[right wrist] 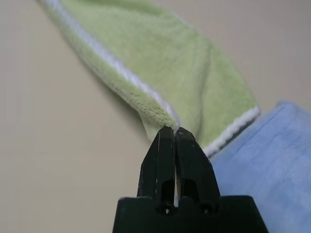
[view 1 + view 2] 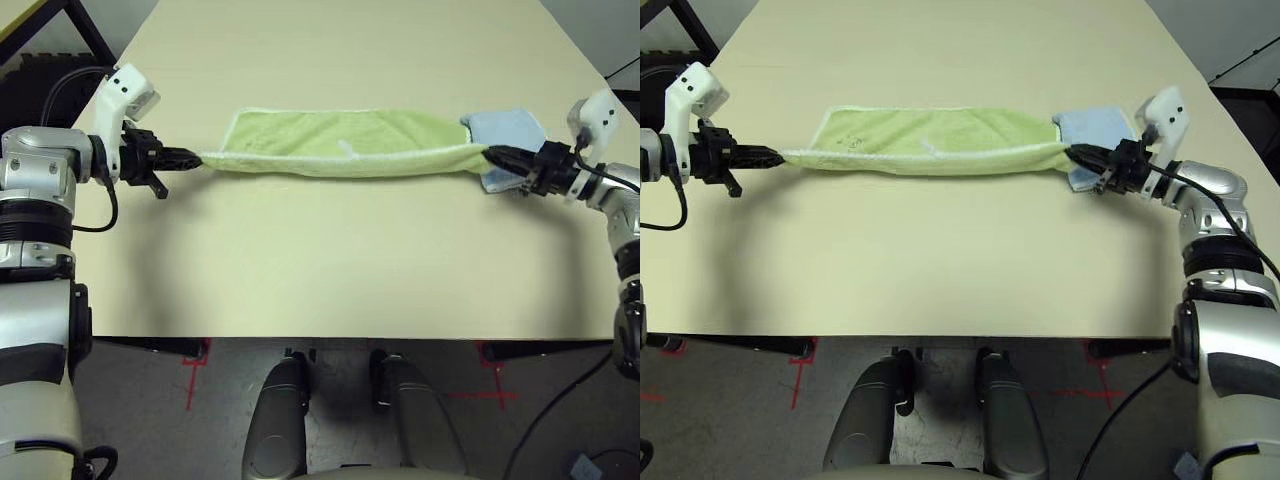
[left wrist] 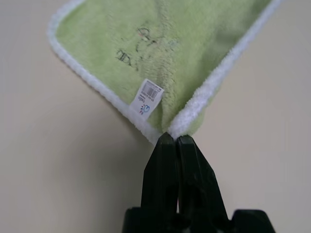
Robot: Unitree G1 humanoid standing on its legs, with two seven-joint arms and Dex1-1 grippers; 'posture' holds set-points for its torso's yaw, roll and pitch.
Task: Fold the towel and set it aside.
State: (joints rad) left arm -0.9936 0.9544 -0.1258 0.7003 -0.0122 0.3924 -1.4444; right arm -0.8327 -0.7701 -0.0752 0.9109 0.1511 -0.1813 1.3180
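Observation:
The light green towel [image 2: 345, 143] with white edging is folded in half lengthwise and stretched across the middle of the table. My left gripper [image 2: 196, 158] is shut on its left end, pinching the corners together [image 3: 171, 137]. A small white tag [image 3: 148, 98] and a dark embroidered motif [image 3: 141, 46] lie close to that grip. My right gripper [image 2: 492, 154] is shut on the towel's right end [image 1: 170, 128], where the towel's far corner overlaps a light blue cloth.
A light blue folded cloth [image 2: 508, 135] lies at the right, just behind my right gripper. The tan table [image 2: 330, 260] stretches bare in front of the towel to its near edge. Black equipment stands off the table's far left corner [image 2: 50, 60].

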